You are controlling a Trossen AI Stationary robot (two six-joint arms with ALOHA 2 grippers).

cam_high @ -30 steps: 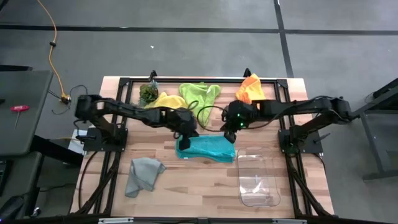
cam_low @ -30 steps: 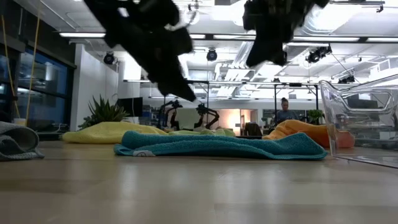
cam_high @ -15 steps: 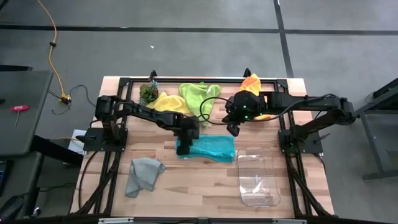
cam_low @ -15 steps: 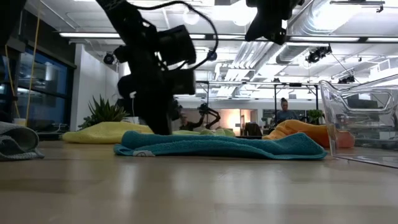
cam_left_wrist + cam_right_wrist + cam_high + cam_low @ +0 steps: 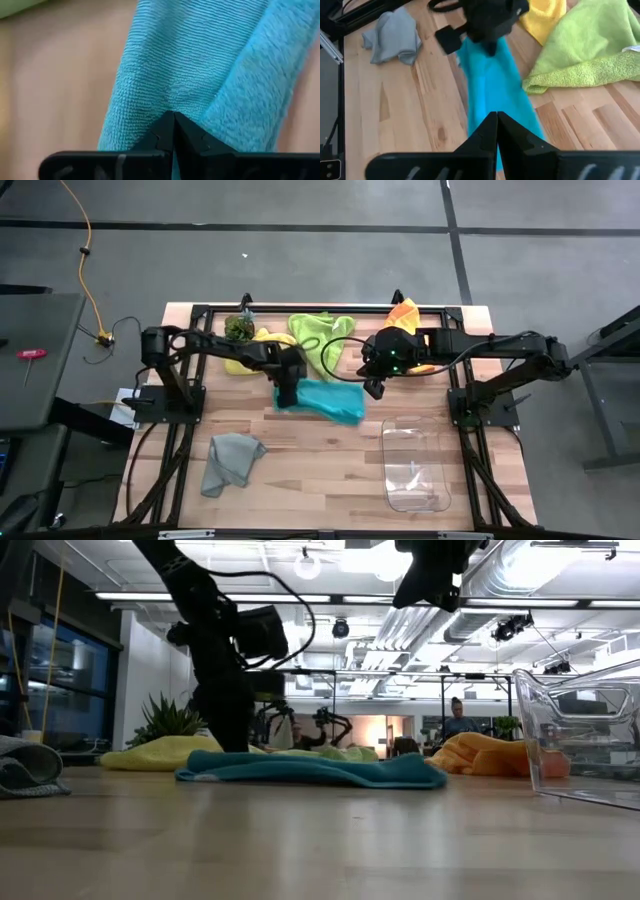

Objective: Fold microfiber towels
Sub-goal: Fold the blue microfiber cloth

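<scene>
Teal towel (image 5: 325, 400) edge pinched by left gripper (image 5: 288, 395).

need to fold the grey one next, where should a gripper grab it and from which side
Likely the grey towel at its pointed flap toward the table's middle, coming straight down from above. It lies crumpled and flat on the table, so only a raised, loose edge gives the fingers something to pinch.

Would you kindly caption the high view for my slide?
Left gripper shut on the teal towel; right gripper hovers nearby.
</scene>
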